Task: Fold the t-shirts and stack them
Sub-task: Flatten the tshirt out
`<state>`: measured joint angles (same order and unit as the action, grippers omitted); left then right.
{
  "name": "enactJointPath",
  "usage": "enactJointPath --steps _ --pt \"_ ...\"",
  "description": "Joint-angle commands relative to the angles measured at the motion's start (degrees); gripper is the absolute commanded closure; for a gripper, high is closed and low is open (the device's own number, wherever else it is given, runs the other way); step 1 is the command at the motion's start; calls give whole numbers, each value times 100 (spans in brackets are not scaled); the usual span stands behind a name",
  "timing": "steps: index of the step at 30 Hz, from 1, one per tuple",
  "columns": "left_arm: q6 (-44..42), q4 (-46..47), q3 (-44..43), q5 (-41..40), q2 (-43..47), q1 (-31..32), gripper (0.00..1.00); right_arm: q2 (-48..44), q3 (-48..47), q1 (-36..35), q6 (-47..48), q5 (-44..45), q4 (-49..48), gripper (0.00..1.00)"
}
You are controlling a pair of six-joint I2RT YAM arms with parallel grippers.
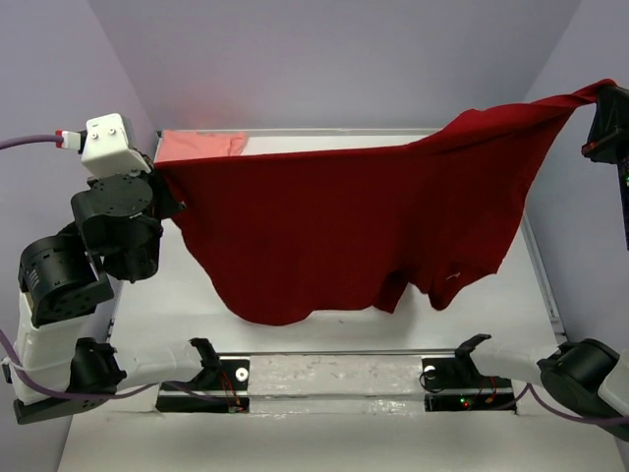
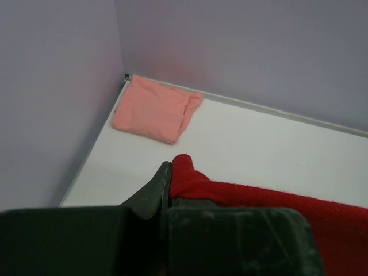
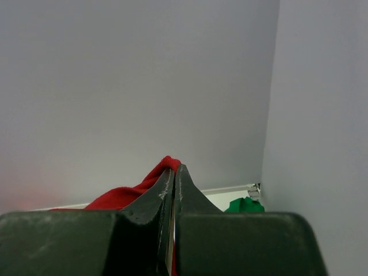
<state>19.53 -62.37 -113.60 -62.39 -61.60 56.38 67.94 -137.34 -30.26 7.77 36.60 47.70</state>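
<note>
The dark red t-shirt (image 1: 354,226) hangs spread in the air above the table, stretched between both arms. My left gripper (image 1: 165,192) is shut on its left corner; in the left wrist view the red cloth (image 2: 190,178) bulges out beside the closed fingers (image 2: 150,192). My right gripper (image 1: 601,106), raised high at the far right, is shut on the other corner, with red cloth (image 3: 144,187) poking past its fingertips. The pale salmon pink t-shirt (image 2: 155,108) lies folded in the far left corner (image 1: 201,146). A bit of the bright green t-shirt (image 3: 244,204) shows in the far right corner.
Lilac walls (image 1: 324,59) enclose the white table (image 1: 177,305) on three sides. A raised rail (image 1: 546,295) runs along the table's right edge. The arm bases and cables (image 1: 334,379) sit at the near edge.
</note>
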Motion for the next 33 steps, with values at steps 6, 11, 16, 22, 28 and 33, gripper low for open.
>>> enactJointPath --steps 6,11,16,22,28,33 --pt "-162 -99 -425 -678 -1020 100 100 676 251 -1172 1697 1759 -1646 100" --pt "226 251 30 -661 -258 619 100 422 558 -2351 4026 3045 -3904 100" --pt "297 463 602 -747 306 681 100 124 814 -2836 4498 3214 -4440 100" --pt "-70 609 347 -1581 263 664 100 -88 1357 -2836 4074 2493 -4049 100" --pt "-1459 2728 1366 -1039 921 629 100 -71 1833 -2836 3750 1913 -4050 100" --pt "-2530 3955 1744 -626 1010 620 100 113 2229 -2784 3337 1088 -3805 100"
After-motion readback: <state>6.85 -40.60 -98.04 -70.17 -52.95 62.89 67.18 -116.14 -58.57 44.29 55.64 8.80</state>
